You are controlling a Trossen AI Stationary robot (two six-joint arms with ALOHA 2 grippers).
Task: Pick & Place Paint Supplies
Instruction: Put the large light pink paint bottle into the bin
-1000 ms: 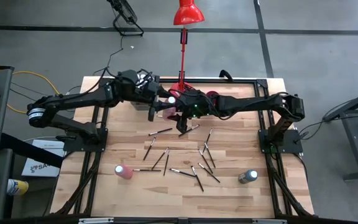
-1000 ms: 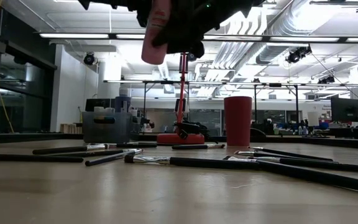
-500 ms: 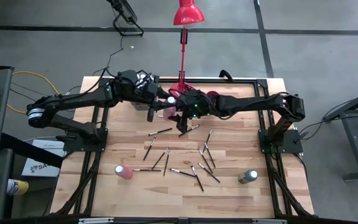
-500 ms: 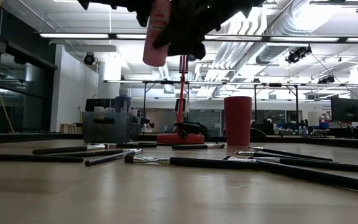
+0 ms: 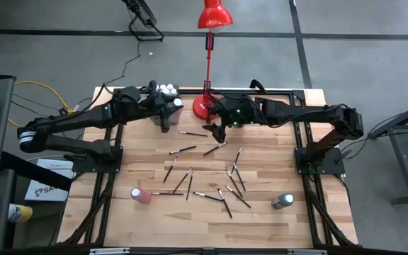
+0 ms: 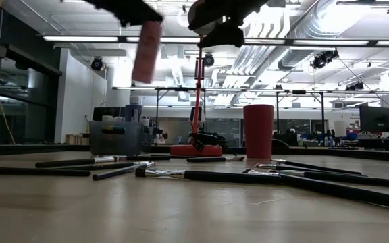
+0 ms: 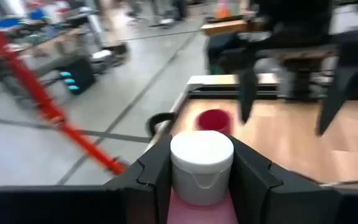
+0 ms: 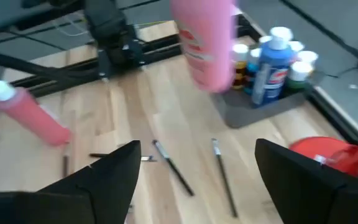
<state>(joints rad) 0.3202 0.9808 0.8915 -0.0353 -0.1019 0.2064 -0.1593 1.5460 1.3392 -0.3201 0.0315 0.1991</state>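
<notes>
A pink paint bottle (image 6: 146,50) with a white cap (image 7: 201,163) hangs high above the table's far left part, and my left gripper (image 5: 175,106) is shut on it. It is close to the grey bin (image 5: 165,91) of bottles. My right gripper (image 8: 197,180) stands open and empty, raised over the far middle of the table (image 5: 217,129), to the right of the bottle. Several dark-handled paintbrushes (image 5: 190,177) lie flat on the wood. A second pink bottle (image 5: 141,195) and a dark bottle (image 5: 282,201) rest near the front. My left gripper pinches the pink bottle between its two fingers (image 7: 154,180), just below the white cap, at the top of the pink body (image 7: 202,210). The fingers reach in about level from the table's left side. The bottle is cap up, slightly tilted, with its body hanging below the fingers, clear of the table.
A red desk lamp stands on its base (image 5: 204,106) at the far middle, with its pole (image 6: 198,101) rising between the arms. A dark red cup (image 6: 258,131) stands to the right of the lamp base. A black frame (image 5: 112,152) edges the table.
My right gripper has opened, let go of the pink bottle and drawn back up and toward the table's right edge. My left gripper has carried the bottle toward the far left, toward the bin, and has turned so that the bottle now tilts.
</notes>
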